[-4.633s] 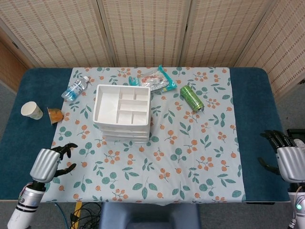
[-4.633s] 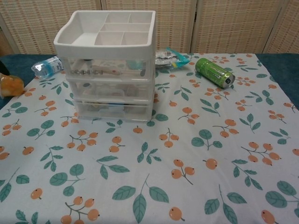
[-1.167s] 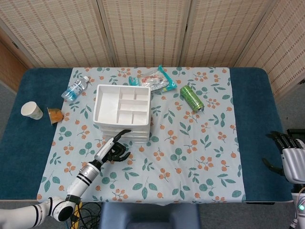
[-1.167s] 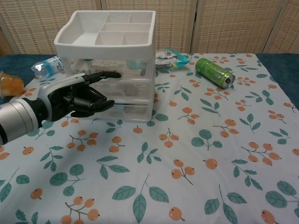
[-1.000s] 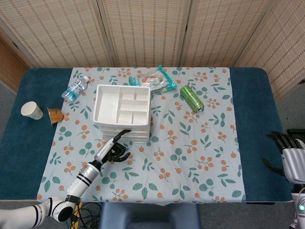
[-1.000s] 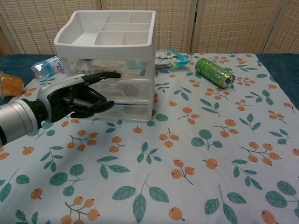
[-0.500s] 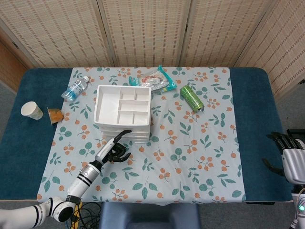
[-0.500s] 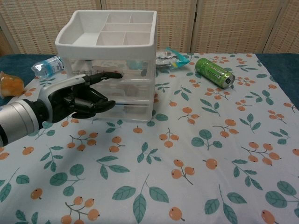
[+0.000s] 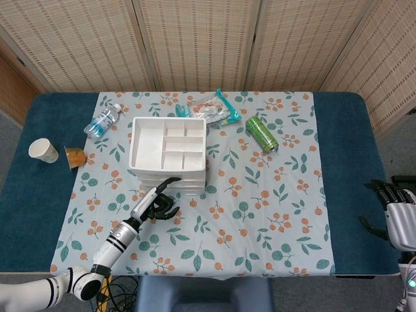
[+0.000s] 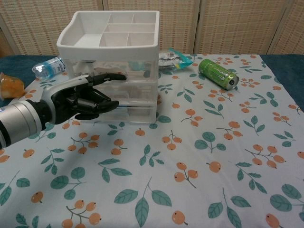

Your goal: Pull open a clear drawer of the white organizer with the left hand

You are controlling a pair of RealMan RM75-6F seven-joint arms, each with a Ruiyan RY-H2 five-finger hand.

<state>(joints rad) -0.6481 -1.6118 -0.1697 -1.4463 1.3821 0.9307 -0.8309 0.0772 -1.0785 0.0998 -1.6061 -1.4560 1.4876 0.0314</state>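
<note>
The white organizer (image 10: 110, 61) stands on the tabletop (image 9: 260, 195), on the flowered cloth, toward the far left side. It has clear drawers (image 10: 128, 90) stacked under a white tray top. The left hand (image 10: 78, 102) is right up at the front of the drawers. One of its fingers (image 10: 111, 76) points out straight at the top drawer's front, and the others curl in lower down by the middle drawer. I cannot tell if any finger has hooked a drawer edge yet, and the hand does not seem to hold anything. All the drawers look closed. So the step now seems to be getting hold of a drawer front. Next, the hand likely needs to catch the drawer's lip and pull straight back toward the robot. The organizer is light, so it might slide along instead of opening. The right hand (image 9: 398, 218) waits far off at the right edge, fingers loosely spread and holding nothing.
</note>
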